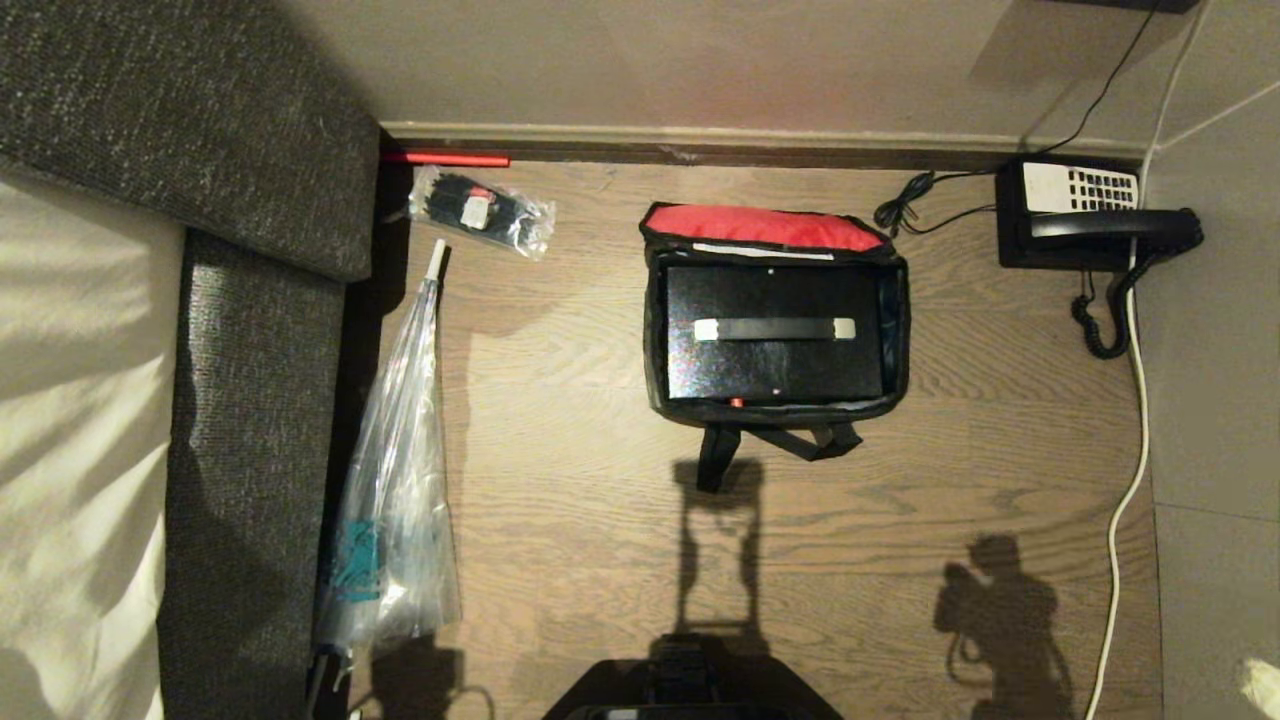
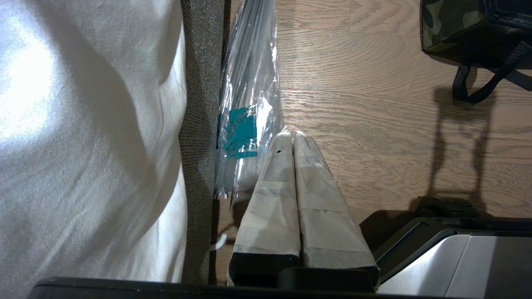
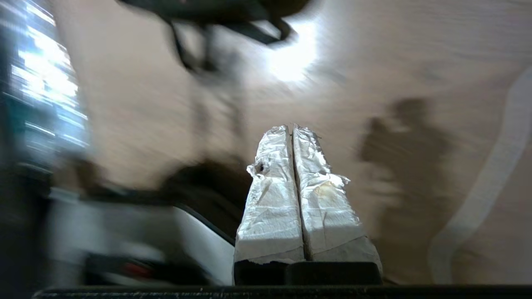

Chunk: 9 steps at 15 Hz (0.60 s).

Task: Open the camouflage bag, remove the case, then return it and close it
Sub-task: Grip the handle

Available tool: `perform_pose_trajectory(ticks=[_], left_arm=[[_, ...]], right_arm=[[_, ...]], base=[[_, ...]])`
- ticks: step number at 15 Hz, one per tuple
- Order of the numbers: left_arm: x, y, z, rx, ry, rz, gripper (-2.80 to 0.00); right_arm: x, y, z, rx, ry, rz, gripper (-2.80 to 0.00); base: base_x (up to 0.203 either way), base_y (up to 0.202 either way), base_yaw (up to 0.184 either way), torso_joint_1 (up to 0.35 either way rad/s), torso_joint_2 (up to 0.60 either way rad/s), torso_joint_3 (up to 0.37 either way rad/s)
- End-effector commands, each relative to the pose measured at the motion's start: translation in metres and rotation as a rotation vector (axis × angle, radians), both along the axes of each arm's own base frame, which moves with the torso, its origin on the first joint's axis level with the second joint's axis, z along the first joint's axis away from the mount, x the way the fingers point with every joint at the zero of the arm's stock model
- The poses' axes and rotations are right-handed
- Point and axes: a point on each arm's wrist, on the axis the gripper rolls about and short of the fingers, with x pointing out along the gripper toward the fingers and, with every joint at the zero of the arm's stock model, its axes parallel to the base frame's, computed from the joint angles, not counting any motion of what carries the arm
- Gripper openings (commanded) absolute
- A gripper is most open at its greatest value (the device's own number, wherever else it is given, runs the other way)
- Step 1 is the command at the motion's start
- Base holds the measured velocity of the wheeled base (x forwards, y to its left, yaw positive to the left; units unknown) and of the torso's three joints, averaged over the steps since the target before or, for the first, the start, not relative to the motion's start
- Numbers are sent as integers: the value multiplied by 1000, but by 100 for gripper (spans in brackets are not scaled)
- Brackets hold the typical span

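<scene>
inside, the case (image 1: 775, 335) fills the open camouflage bag (image 1: 775, 232); both grippers' fingers (image 3: 272, 195) pressed together, empty.

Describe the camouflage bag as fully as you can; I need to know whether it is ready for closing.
The camouflage bag stands on the wooden floor, open, its red-lined flap folded back toward the wall. It looks like soft fabric, with black trim. The flat black case lies inside, nearly filling it, strap handle up. Black straps trail from the near side. In the left wrist view its camouflage corner shows. Neither gripper touches it.
</scene>
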Motion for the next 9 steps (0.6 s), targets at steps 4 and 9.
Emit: perform_pose_trajectory(ticks=[4, 9], left_arm=[[0, 0, 0, 0, 0, 0, -280], [0, 0, 0, -1, 0, 0, -280]], right_arm=[[-24, -2, -24, -239, -97, -101, -280], [-40, -4, -37, -157, -191, -149, -280]], base=[[0, 0, 0, 0, 0, 0], [0, 0, 0, 0, 0, 0]])
